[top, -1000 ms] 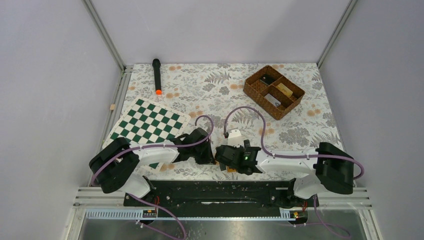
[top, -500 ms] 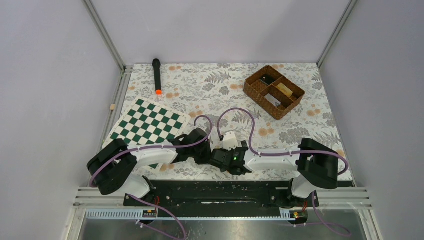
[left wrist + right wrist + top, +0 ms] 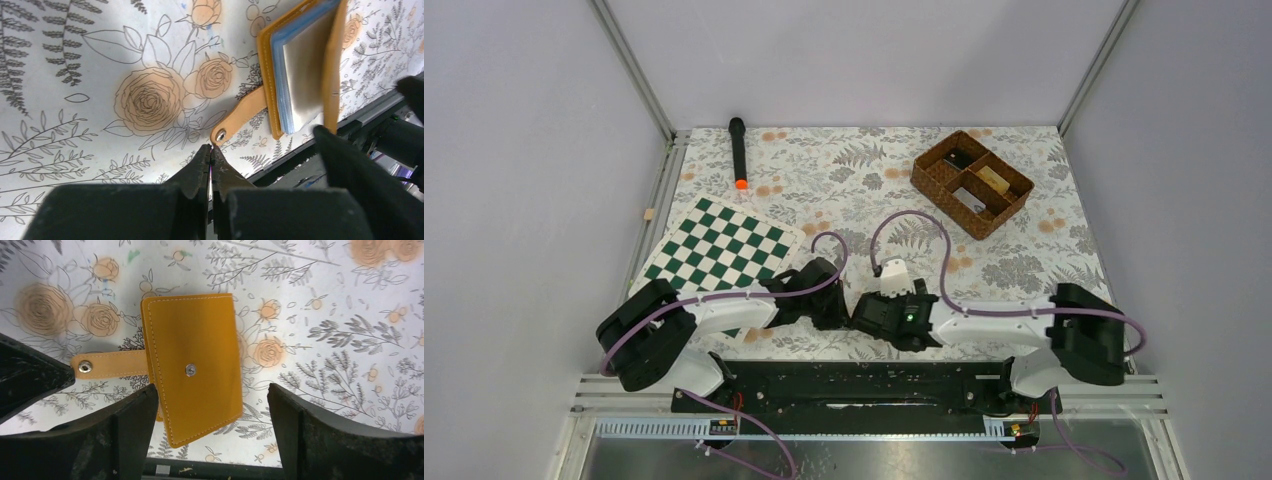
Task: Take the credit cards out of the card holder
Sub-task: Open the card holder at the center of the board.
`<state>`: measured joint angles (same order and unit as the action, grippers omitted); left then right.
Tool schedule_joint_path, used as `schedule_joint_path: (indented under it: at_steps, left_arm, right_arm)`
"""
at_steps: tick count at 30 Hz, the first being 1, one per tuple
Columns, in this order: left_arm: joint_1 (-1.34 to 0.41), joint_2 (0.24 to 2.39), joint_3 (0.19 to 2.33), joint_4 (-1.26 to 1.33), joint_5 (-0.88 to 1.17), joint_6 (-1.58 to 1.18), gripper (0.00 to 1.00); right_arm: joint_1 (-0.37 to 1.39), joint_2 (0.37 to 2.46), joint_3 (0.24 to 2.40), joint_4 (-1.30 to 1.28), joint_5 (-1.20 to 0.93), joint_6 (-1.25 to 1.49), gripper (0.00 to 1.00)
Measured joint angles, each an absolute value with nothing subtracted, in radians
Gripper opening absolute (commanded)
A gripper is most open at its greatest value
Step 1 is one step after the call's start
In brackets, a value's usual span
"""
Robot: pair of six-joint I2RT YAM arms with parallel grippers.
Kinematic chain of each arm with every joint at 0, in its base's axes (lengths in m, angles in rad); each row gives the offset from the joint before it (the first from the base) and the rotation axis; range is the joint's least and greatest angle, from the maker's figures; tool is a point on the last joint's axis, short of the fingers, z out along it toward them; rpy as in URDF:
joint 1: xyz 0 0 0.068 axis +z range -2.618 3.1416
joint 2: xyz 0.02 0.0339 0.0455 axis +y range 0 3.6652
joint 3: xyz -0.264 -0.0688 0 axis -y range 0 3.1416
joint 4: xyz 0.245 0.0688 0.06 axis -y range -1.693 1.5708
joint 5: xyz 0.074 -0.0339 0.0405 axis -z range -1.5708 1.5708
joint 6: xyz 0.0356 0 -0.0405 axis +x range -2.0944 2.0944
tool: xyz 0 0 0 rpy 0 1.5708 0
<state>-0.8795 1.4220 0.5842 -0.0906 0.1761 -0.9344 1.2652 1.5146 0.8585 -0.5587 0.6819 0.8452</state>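
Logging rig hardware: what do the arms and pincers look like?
Left arm and right arm: white link shells, black joints, a purple cable looping along each. Green light on the right wrist. Left pincer and right pincer are matte black.

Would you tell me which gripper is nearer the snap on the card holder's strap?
Left. The left gripper, shut, sits beside the snap; the right gripper hangs open over the card holder.

Bright, even light fell from above on the floral surface [image 3: 844, 180], casting soft shadows beneath the arms [image 3: 984, 320]. In the wrist views the surface was sharp, while the left hand [image 3: 210, 159] and right hand [image 3: 212, 396] (nearest the lens) looked dark and soft-edged.
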Motion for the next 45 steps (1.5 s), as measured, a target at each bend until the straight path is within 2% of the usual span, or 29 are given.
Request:
schedule_joint_path:
  at_steps: [5, 9, 12, 13, 16, 18, 23, 27, 29, 32, 36, 40, 43, 45]
  left_arm:
    - [-0.876, 1.422, 0.584, -0.12, 0.159, -0.924, 0.0]
    - [-0.874, 1.422, 0.584, -0.136, 0.149, -0.916, 0.0]
    - [-0.871, 1.42, 0.585, -0.143, 0.145, -0.913, 0.0]
    - [-0.87, 1.416, 0.585, -0.149, 0.143, -0.912, 0.07]
    - [-0.87, 1.391, 0.585, -0.16, 0.15, -0.906, 0.43]
    - [-0.87, 1.358, 0.587, -0.163, 0.156, -0.902, 0.59]
    - [-0.87, 1.326, 0.622, -0.141, 0.175, -0.887, 0.69]
    - [-0.87, 1.364, 0.642, -0.081, 0.201, -0.879, 0.7]
    - [-0.87, 1.404, 0.651, -0.059, 0.212, -0.875, 0.69]
    - [-0.87, 1.474, 0.66, -0.028, 0.234, -0.871, 0.61]
    - [-0.87, 1.534, 0.67, 0.005, 0.262, -0.87, 0.38]
    - [-0.87, 1.542, 0.673, 0.02, 0.281, -0.868, 0.21]
    - [-0.87, 1.542, 0.673, 0.027, 0.29, -0.868, 0.02]
    - [-0.87, 1.542, 0.672, 0.033, 0.301, -0.871, 0.0]
  right_arm:
    - [1.265, 1.37, 0.814, -0.567, 0.712, 0.843, 0.83]
    - [1.254, 1.343, 0.778, -0.567, 0.718, 0.842, 0.79]
    - [1.23, 1.33, 0.739, -0.566, 0.715, 0.841, 0.84]
    - [1.225, 1.322, 0.728, -0.566, 0.713, 0.84, 0.87]
    - [1.217, 1.283, 0.704, -0.543, 0.685, 0.819, 0.88]
    - [1.217, 1.253, 0.701, -0.522, 0.667, 0.813, 0.88]
    - [1.217, 1.195, 0.691, -0.472, 0.645, 0.811, 0.88]
    - [1.217, 1.149, 0.657, -0.449, 0.635, 0.815, 0.88]
    - [1.217, 1.129, 0.639, -0.441, 0.634, 0.817, 0.88]
    - [1.217, 1.098, 0.614, -0.433, 0.634, 0.818, 0.88]
    - [1.217, 1.075, 0.591, -0.423, 0.631, 0.818, 0.88]
    - [1.217, 1.072, 0.577, -0.385, 0.607, 0.814, 0.89]
    - [1.217, 1.083, 0.575, -0.352, 0.591, 0.808, 0.91]
    - [1.217, 1.105, 0.575, -0.327, 0.582, 0.804, 0.92]
